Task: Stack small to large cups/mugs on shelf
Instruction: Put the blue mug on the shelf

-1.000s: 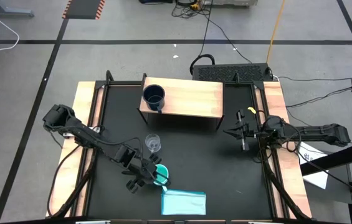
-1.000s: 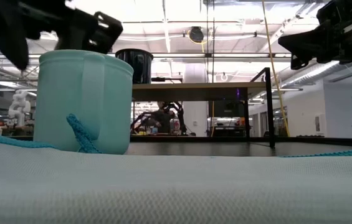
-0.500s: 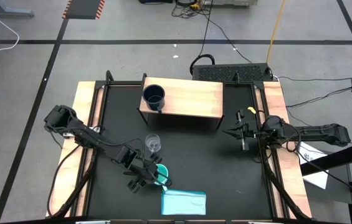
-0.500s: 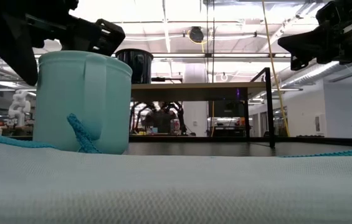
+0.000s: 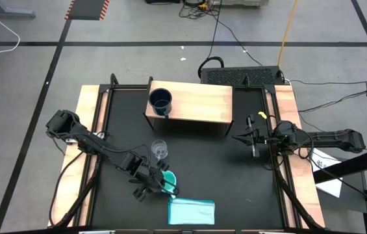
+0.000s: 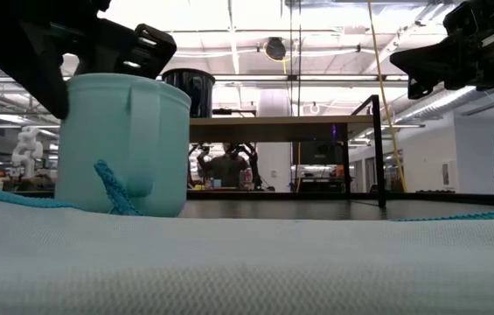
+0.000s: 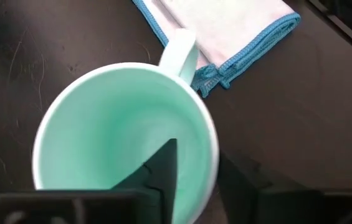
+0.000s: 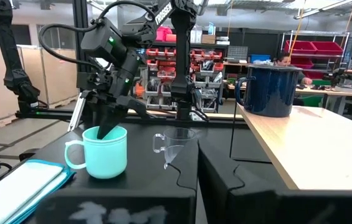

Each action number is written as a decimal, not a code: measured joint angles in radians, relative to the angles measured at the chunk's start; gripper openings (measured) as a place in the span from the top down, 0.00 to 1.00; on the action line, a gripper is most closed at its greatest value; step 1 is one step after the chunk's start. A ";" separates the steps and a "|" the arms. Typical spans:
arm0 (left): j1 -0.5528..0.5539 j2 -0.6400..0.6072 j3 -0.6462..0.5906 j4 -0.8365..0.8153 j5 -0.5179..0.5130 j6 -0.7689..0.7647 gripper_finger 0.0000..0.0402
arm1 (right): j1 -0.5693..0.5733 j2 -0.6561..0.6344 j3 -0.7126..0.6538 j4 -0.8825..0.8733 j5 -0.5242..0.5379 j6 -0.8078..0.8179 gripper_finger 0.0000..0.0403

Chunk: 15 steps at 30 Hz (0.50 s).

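The turquoise mug [image 5: 167,182] stands upright on the black table, near the front, with its handle [image 7: 180,53] toward the folded light blue cloth [image 5: 191,210]. My left gripper [image 5: 161,181] is at the mug's rim, shut on it. The mug also shows in the low view [image 6: 120,149] and in the right wrist view [image 8: 104,152]. The clear glass cup [image 5: 160,151] stands on the table just beyond it. The navy mug [image 5: 160,101] stands on the left end of the wood-topped shelf [image 5: 202,104]. My right gripper [image 5: 236,138] hovers shut and empty over the table's right side. My left gripper has one finger [image 7: 163,171] inside the turquoise mug and the other [image 7: 241,186] outside it. The mug's wall [image 7: 208,163] lies between them. The fingers come from above, slanting down. The mug stays upright with its base on the table.
The cloth's corner [image 7: 225,68] lies close beside the mug's handle. The glass cup [image 8: 176,146] stands between the turquoise mug and the shelf's front [image 5: 189,127]. Wooden strips [image 5: 92,130] edge the table. A person shows in the room behind [image 6: 227,162].
The turquoise mug has slid a little toward the table's right edge and turned slightly, so more of its handle shows in the low view. My left gripper has shifted with it at the rim.
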 joint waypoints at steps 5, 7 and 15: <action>0.000 0.000 0.000 -0.002 0.002 0.005 0.94 | 0.000 0.000 0.000 0.000 0.000 0.000 1.00; 0.000 0.000 0.000 -0.003 0.007 0.022 0.97 | 0.000 0.000 0.000 0.000 0.000 0.000 1.00; 0.000 -0.006 0.000 -0.019 0.020 0.086 0.98 | 0.000 0.000 0.000 0.000 0.000 0.000 1.00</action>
